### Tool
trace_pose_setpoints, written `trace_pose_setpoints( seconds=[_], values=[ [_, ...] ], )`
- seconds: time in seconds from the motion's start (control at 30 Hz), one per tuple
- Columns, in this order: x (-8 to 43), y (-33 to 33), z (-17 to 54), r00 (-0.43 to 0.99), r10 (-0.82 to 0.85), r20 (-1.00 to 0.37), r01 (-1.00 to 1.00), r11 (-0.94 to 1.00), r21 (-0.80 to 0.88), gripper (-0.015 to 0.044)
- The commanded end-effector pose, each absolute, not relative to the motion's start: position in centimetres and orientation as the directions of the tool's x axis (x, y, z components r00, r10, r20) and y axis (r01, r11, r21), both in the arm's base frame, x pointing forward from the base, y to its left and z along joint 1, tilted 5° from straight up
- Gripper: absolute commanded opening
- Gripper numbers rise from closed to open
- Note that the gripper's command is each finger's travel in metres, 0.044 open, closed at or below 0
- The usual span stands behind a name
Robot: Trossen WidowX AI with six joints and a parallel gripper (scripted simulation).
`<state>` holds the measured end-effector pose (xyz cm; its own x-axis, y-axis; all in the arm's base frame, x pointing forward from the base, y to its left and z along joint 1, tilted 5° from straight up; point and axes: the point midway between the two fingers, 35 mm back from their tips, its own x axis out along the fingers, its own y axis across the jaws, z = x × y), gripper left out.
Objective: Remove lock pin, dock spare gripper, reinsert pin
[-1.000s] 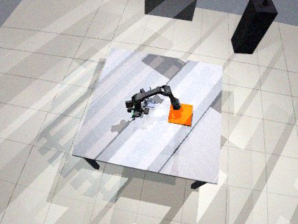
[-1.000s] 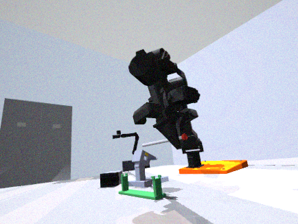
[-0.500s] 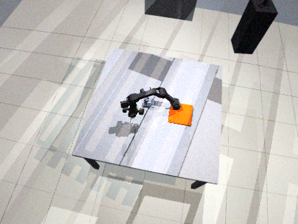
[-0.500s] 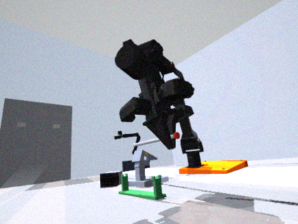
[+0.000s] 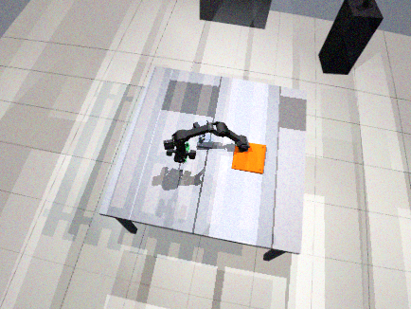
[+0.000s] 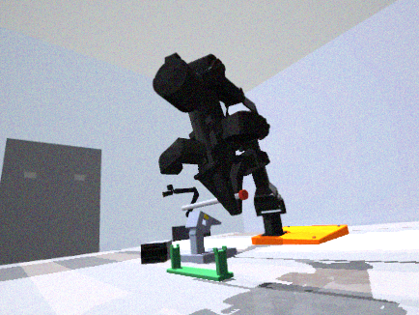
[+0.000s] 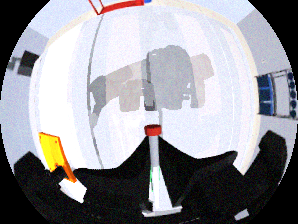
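Note:
My gripper [image 6: 235, 209] [image 7: 152, 138] is shut on the lock pin, a pale rod [image 6: 212, 202] [image 7: 154, 155] with a red head. The pin is out of the mount and held nearly level, its free end a little above the mount's head in the exterior view. The grey-blue mount [image 6: 196, 242] [image 7: 162, 199] stands on its flat base, with a yellow mark and a square opening in its tilted head. A green cradle [image 6: 199, 273] with two upright posts stands in front, nothing visible between them. I cannot make out the spare gripper for certain; part of the mount's head is small and unclear.
The orange base plate [image 5: 249, 161] [image 6: 309, 234] [image 7: 51, 152] lies at the arm's foot. Black blocks [image 6: 154, 252] and a thin black bent arm [image 6: 183, 190] show behind the mount. A red frame [image 7: 122, 7] shows at the top of the wrist view.

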<state>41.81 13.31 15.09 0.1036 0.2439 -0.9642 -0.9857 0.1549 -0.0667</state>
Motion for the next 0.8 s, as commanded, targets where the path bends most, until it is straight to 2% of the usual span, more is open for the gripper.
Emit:
trace_pose_setpoints(
  seconds=[0.0, 0.77],
  values=[
    [41.7, 13.3, 14.3, 0.095, 0.242, -0.966, -0.986, 0.156, -0.058, 0.0],
    [42.1, 13.5, 11.1, 0.122, 0.249, -0.961, -0.984, 0.157, -0.085, 0.0]
  ],
)
